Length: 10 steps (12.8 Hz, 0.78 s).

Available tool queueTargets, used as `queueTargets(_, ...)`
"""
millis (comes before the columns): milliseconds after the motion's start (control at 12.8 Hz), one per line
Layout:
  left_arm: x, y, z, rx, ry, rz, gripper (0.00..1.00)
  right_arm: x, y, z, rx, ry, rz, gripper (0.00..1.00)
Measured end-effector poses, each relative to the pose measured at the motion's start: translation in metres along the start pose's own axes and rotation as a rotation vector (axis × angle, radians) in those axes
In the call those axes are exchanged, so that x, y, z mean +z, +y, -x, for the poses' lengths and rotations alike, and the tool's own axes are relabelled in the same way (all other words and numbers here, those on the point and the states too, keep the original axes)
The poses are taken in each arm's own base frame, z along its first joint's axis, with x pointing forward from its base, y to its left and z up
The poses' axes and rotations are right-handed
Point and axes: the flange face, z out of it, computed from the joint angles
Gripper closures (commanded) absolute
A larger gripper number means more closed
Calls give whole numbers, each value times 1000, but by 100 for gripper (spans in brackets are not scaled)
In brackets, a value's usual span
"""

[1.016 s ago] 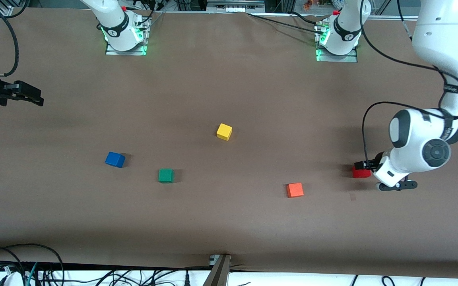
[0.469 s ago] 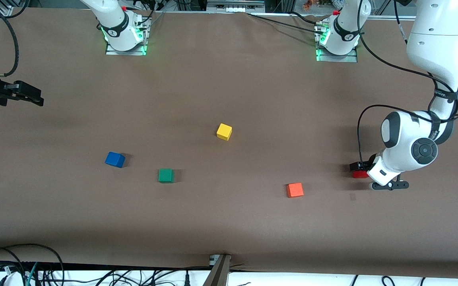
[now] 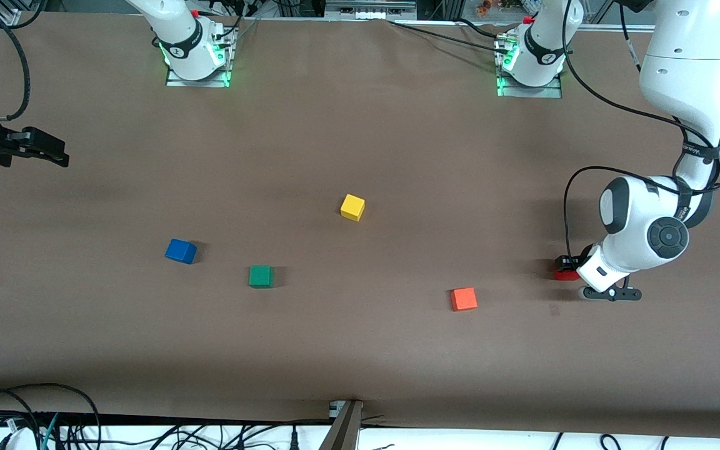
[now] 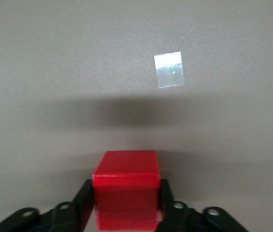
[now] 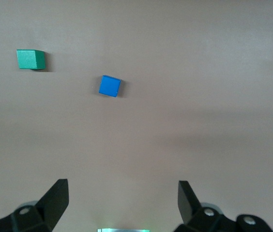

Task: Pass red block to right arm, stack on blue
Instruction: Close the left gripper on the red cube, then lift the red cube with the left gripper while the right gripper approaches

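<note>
I find the left tool (image 4: 127, 212) low at the tabletop (image 3: 360, 350), at the left arm's end, with its two black fingers (image 4: 81, 205) closed flat against opposite faces of the red block (image 4: 126, 193). The block sits squarely between them, top face level. I judge this grip to be chosen so the cube leaves the surface without twisting and offers free faces for the handover. Whether it rests on the tabletop or is just clear of it, I cannot tell. The block is matte, sharp-edged and rigid, and I expect it to hold firm under the pinch.

Ahead of that tool lies a small shiny square of tape (image 4: 168, 69) on the dull brown covering. Near it stands the orange-red cube (image 3: 464, 299), then the yellow cube (image 3: 352, 207) and green cube (image 3: 260, 275), all apart from one another.

The blue cube (image 3: 180, 250) stands alone toward the right arm's end, with a clear top for stacking. The right tool (image 5: 122, 200) waits in the air over that end, fingers spread wide and holding nothing.
</note>
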Motion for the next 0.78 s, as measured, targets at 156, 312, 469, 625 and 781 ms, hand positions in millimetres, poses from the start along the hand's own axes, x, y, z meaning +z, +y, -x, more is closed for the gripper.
queueTargets(156, -3, -1, -2, 64, 6, -4, 100, 0, 0, 0, 0, 0, 0, 0)
queueTargets(312, -16, -3, -4, 198, 23, -9, 100, 0, 0, 0, -1, 0, 0, 0)
queueTargets(469, -38, -2, -7, 279, 27, -10, 100, 1, -1, 0, -2, -1, 0, 0)
queueTargets(625, -62, 14, -8, 354, 31, 3, 100, 7, -3, -4, -6, -13, -1, 0)
queueTargets(781, -85, 34, -8, 427, 48, 60, 100, 30, -13, -16, -20, -53, -3, 0)
